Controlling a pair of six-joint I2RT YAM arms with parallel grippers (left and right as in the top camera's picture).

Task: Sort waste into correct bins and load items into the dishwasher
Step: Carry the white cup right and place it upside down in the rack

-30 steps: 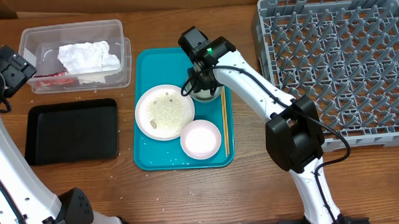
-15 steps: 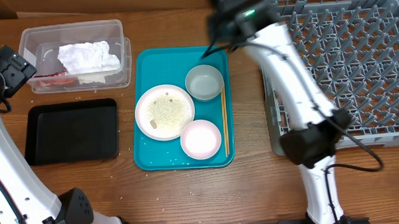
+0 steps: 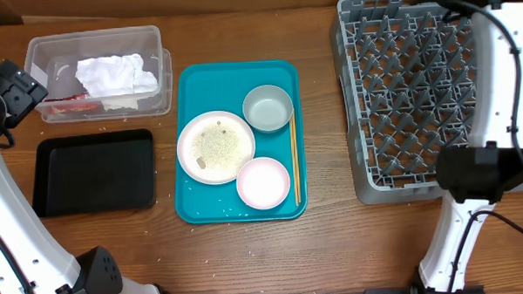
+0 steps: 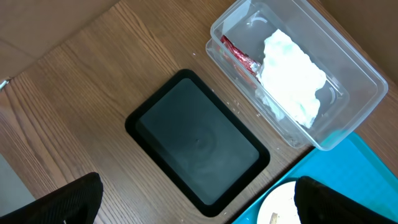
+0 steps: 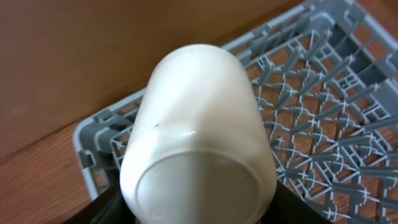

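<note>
My right gripper (image 5: 199, 214) is shut on the small white cup (image 5: 196, 124), its base toward the camera, above the back left corner of the grey dish rack (image 5: 311, 106). In the overhead view the right arm reaches over the rack (image 3: 416, 89) at its far edge. The pale grey bowl (image 3: 268, 107), the larger white plate (image 3: 215, 147) with rice grains on it and the small white plate (image 3: 263, 182) sit on the teal tray (image 3: 198, 79). The napkin (image 3: 115, 75) and red packet (image 3: 68, 103) lie in the clear tub (image 3: 96, 37). My left gripper (image 4: 199, 205) is open above the black tray (image 4: 199, 146).
A pair of wooden chopsticks (image 3: 294, 159) lies on the teal tray right of the bowl. The black tray (image 3: 95, 170) lies in front of the tub. A few rice grains are scattered on the table around it.
My right gripper has risen from the grey bowl on the teal tray and swung right and back to the far edge of the rack, carrying the cup. The left arm has not moved.
</note>
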